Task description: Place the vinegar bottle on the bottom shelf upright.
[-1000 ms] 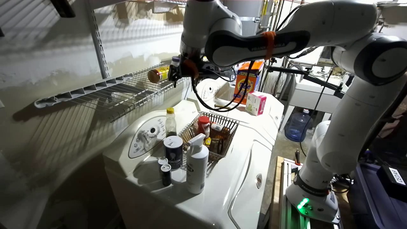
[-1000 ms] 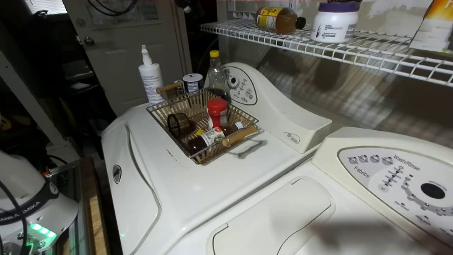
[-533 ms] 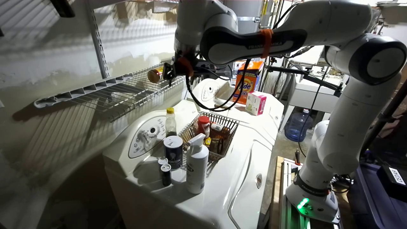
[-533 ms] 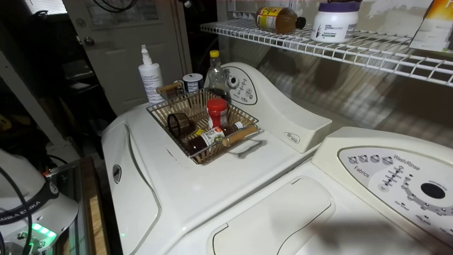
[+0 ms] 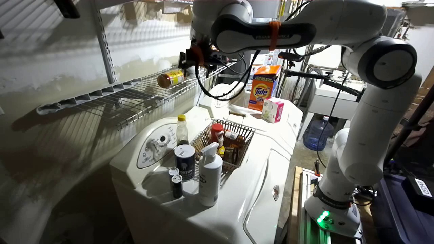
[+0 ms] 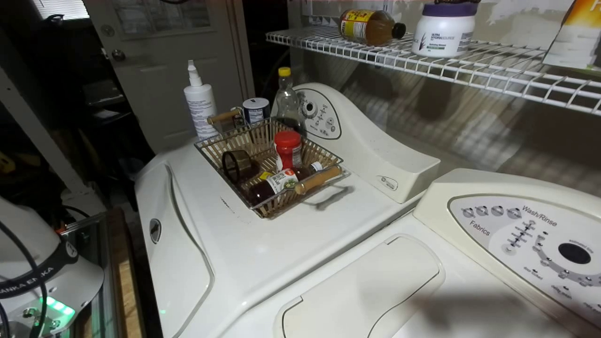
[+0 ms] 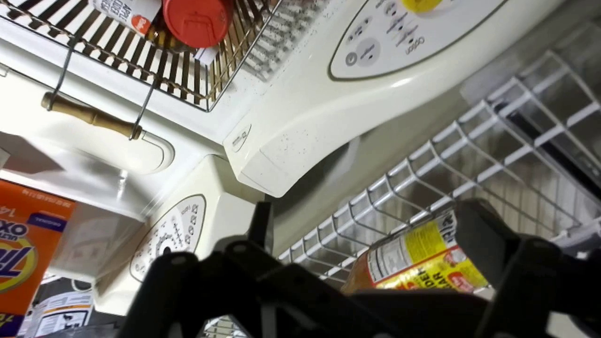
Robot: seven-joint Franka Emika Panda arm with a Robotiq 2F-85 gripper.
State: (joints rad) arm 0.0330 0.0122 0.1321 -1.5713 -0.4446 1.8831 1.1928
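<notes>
The gripper [image 7: 367,206] is spread wide, with its two black fingers [image 7: 486,230] far apart. The vinegar bottle [image 6: 364,27] lies on its side on the bottom shelf [image 6: 509,63], which is made of pale wire. In an exterior view the bottle is just below the gripper: its neck end is nearest to the gripper, and its round bottom end points away from it. In the wrist view the finger on the right side hides the neck end, so I cannot tell if they touch. The bottle has brown-gold liquid inside, a yellow label and a dark cap. A white jar [image 6: 443,35] with a purple lid sits on the same shelf near the cap, but I cannot tell how close it is to the gripper. Well below the gripper, on a white machine [image 5: 244,189], is a basket [image 6: 279,204]. A red-topped jar [image 6: 288,148] stands in it, and a bottle with a white label [image 6: 281,180] lies in it. Near the basket, also lower than the gripper, stand a clear bottle [image 5: 182,132] with a yellow cap, a dark blue tin [image 5: 185,166], two tiny dark cans [image 5: 177,189] and a white squirt bottle [image 5: 210,179]. Lower than the gripper and over to its right in an exterior view is an orange Tide box [image 5: 261,89].
</notes>
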